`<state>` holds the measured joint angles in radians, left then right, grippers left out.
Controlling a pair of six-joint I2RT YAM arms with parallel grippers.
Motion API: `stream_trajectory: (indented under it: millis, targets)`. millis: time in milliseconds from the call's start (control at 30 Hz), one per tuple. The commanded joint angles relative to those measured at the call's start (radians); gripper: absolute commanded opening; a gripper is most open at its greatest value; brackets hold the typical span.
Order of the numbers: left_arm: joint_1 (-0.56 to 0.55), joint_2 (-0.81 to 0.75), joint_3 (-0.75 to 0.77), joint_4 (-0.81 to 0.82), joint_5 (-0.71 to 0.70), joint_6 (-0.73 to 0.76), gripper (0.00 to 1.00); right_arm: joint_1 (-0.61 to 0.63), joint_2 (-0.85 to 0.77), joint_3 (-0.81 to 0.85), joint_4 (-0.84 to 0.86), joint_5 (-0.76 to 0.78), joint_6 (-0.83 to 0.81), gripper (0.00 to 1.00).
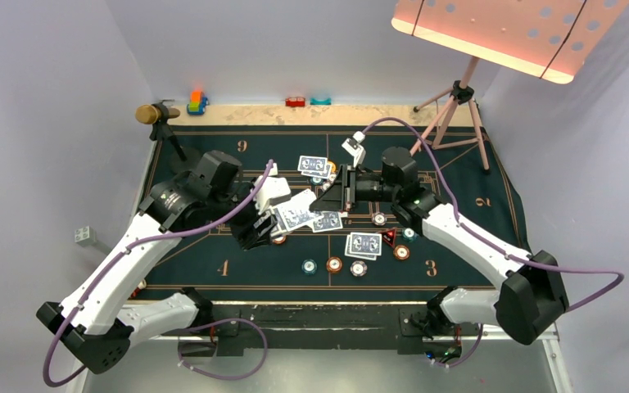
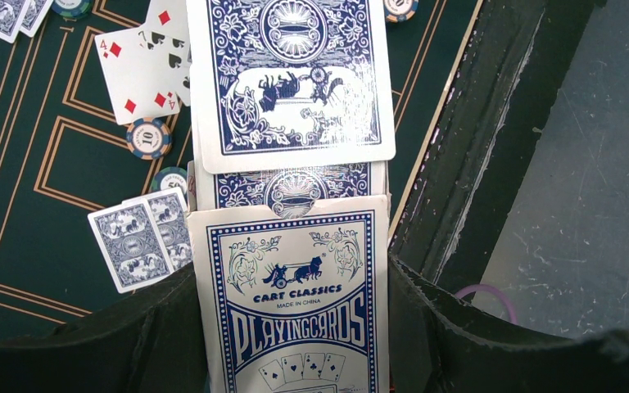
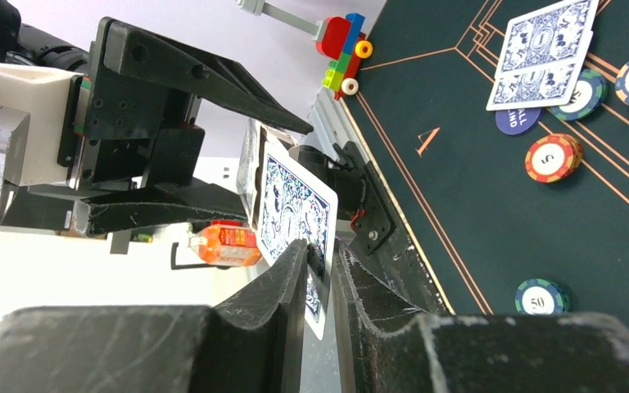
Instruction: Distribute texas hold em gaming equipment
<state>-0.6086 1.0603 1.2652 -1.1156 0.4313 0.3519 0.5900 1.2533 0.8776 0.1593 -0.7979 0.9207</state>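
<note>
My left gripper (image 1: 255,229) is shut on a blue-and-white playing card box (image 2: 295,303), its jaws pressed on both sides. A blue-backed card (image 2: 291,78) is fully out of the box's top. My right gripper (image 1: 328,196) is shut on that card's edge (image 3: 295,209), which shows between its fingers. Face-down card pairs lie on the green mat (image 1: 313,166) (image 1: 364,244). Two face-up cards (image 2: 135,70) lie beside the box. Several chips (image 1: 334,264) and a red-black triangle marker (image 1: 390,238) sit near the mat's front. A dark blue disc (image 3: 518,119) lies under a card pair.
A gold-headed microphone (image 1: 151,113) and toy blocks (image 1: 197,101) stand along the far edge. A tripod stand (image 1: 459,106) with a pink board rises at the back right. The mat's near edge meets a black rail (image 2: 459,164).
</note>
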Motion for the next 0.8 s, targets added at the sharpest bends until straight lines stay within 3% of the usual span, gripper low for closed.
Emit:
stream_trajectory:
  millis: [0,400,667,767]
  targets:
    - [0.004,-0.026,0.025,0.03,0.021,0.001,0.0,-0.021,-0.051,0.051,-0.062,0.012,-0.058,0.22]
    - [0.003,-0.031,0.03,0.022,0.018,0.004,0.0,-0.104,-0.133,0.064,-0.153,0.04,-0.081,0.18]
    - [0.004,-0.033,0.029,0.022,0.015,0.007,0.0,-0.215,-0.101,-0.03,-0.134,0.071,-0.082,0.0]
    - [0.003,-0.035,0.023,0.023,0.017,0.009,0.0,-0.224,-0.034,-0.088,-0.067,0.086,-0.077,0.0]
